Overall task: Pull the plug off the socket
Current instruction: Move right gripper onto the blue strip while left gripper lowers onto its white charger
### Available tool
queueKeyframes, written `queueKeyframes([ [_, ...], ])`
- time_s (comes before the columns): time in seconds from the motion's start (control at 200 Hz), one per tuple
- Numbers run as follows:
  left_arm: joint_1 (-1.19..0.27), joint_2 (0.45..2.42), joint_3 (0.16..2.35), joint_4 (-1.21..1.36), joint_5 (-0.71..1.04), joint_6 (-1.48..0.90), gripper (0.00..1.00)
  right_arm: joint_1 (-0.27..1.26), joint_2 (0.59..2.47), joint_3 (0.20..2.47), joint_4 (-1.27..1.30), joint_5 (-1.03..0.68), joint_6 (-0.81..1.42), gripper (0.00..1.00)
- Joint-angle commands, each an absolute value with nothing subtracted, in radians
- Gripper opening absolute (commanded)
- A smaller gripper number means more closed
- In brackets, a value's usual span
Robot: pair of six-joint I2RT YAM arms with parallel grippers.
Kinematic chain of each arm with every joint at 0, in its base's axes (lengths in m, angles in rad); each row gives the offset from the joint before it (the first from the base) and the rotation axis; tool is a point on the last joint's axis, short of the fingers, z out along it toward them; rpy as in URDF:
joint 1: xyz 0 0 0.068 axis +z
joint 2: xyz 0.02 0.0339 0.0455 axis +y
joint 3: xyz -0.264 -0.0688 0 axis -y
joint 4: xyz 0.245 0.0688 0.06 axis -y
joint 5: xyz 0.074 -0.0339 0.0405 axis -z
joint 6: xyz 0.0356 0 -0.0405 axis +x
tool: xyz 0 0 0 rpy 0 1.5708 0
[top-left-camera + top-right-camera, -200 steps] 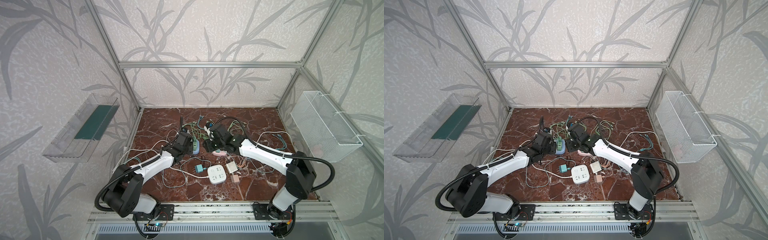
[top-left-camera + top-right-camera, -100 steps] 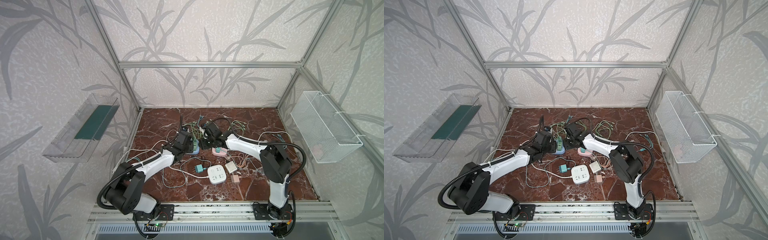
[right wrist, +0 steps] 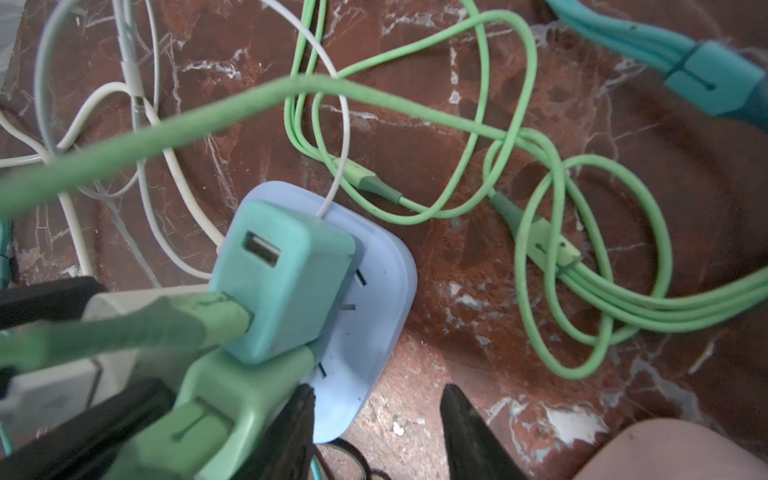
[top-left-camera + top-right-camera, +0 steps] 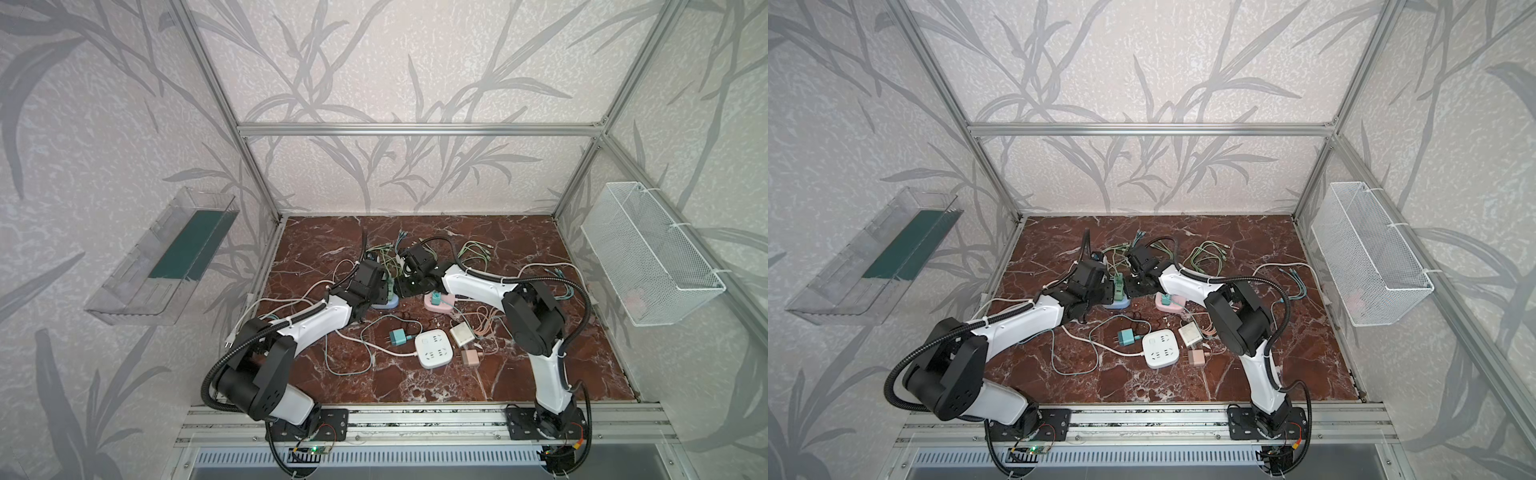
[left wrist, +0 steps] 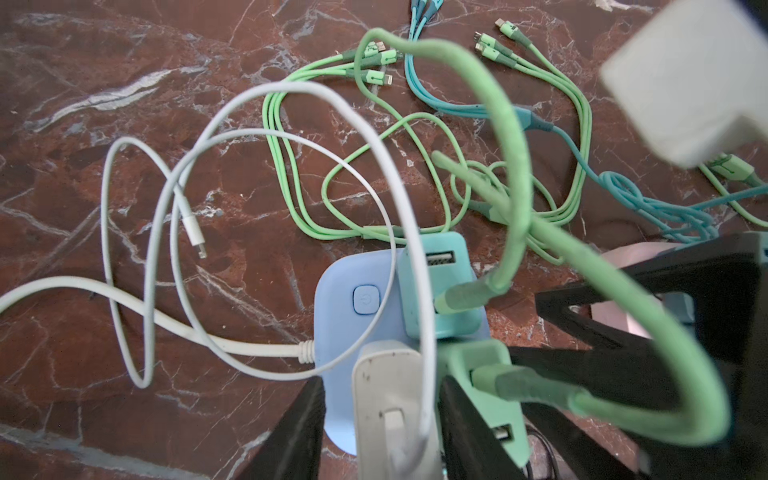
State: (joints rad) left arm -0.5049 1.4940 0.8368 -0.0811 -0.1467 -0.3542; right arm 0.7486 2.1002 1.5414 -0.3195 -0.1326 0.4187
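White plug [image 5: 390, 419] within left tool [image 5: 382, 380], arm [image 4: 316, 318] outstretched

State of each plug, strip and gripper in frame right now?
Light blue power strip, three chargers seated.
White charger, plugged in, cable attached.
Teal charger, plugged in, green cable attached.
Light green charger, plugged in, green cable attached.
Left gripper, open, jaws straddling white charger.
Right gripper, open, holding nothing.
Pink power strip, teal plug seated.
White square power strip, sockets vacant.
Loose teal charger, unplugged, prongs bare.
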Motion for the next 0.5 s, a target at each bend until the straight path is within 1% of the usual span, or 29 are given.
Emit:
queueKeyframes([
  [0.0,-0.501,1.505,0.866,-0.083,-0.133,-0.344,0.41,0.746,2.121,1.569,-0.336,-0.151,0.423,0.50],
  [0.175,-0.501,1.510,0.867,-0.102,-0.118,-0.342,0.37,0.746,2.137,1.572,-0.336,-0.150,0.427,0.52],
  [0.41,-0.500,1.512,0.862,-0.122,-0.107,-0.334,0.37,0.746,2.139,1.550,-0.324,-0.148,0.428,0.52],
  [0.495,-0.501,1.521,0.870,-0.133,-0.079,-0.320,0.33,0.746,2.137,1.539,-0.313,-0.150,0.432,0.52],
])
